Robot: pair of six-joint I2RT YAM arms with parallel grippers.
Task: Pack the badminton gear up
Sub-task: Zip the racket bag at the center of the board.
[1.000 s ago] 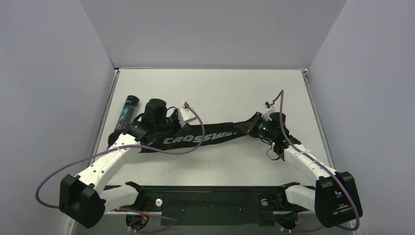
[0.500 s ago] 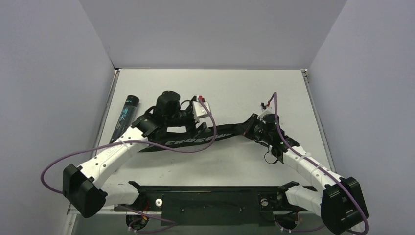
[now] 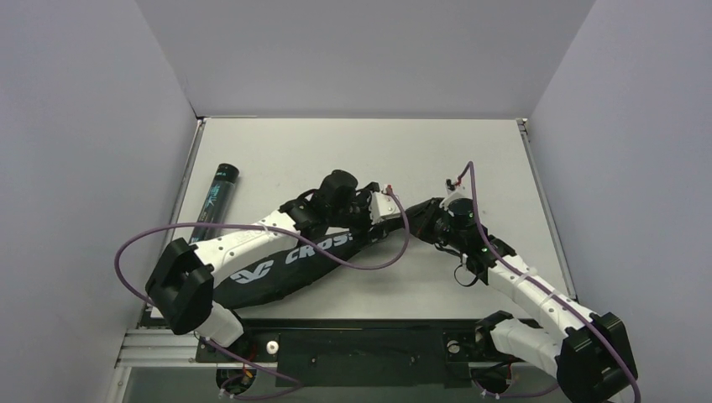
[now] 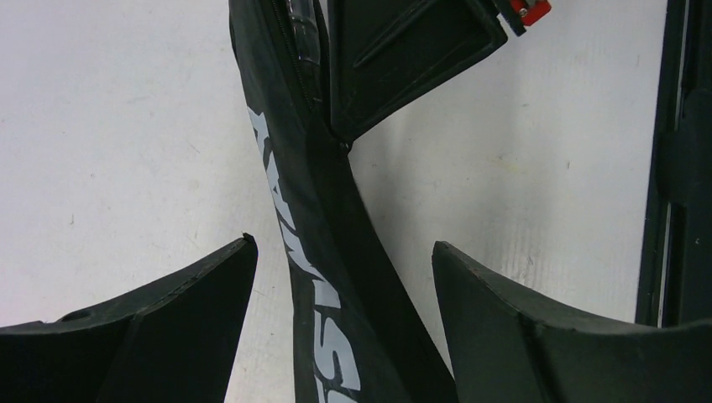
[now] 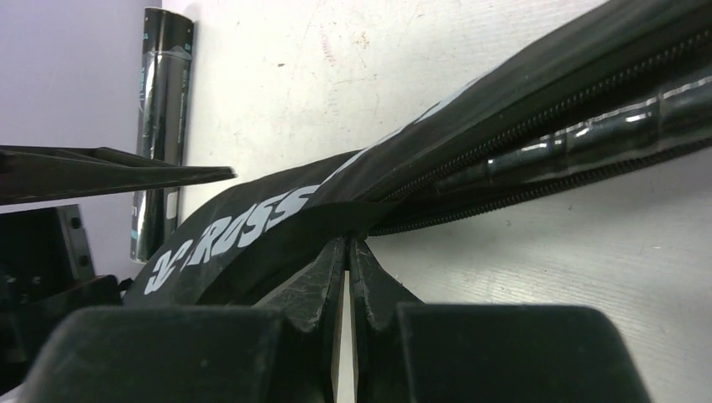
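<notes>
Tube (image 3: 216,201): lies along the table's (image 3: 353,143) left edge.
Racket bag (image 3: 277,267): stretches from the near-left part toward the table's middle.
Left tool (image 4: 344,252): fingers apart, straddling the bag's narrow neck.
Right tool (image 5: 348,245): fingers together, pinching the bag at its zip.

1. Your left arm (image 3: 231,249) and right arm (image 3: 529,288) share white link shells and bulky black joint housings
2. A purple cable (image 3: 120,252) trails off each one in a long curve
3. Each wrist carries a small white camera block (image 3: 386,204) with a red tip
4. Your left gripper (image 4: 344,243) has matte black wedge-shaped fingers (image 4: 159,336); your right gripper (image 5: 346,243) has scuffed black fingertips (image 5: 302,294)
</notes>
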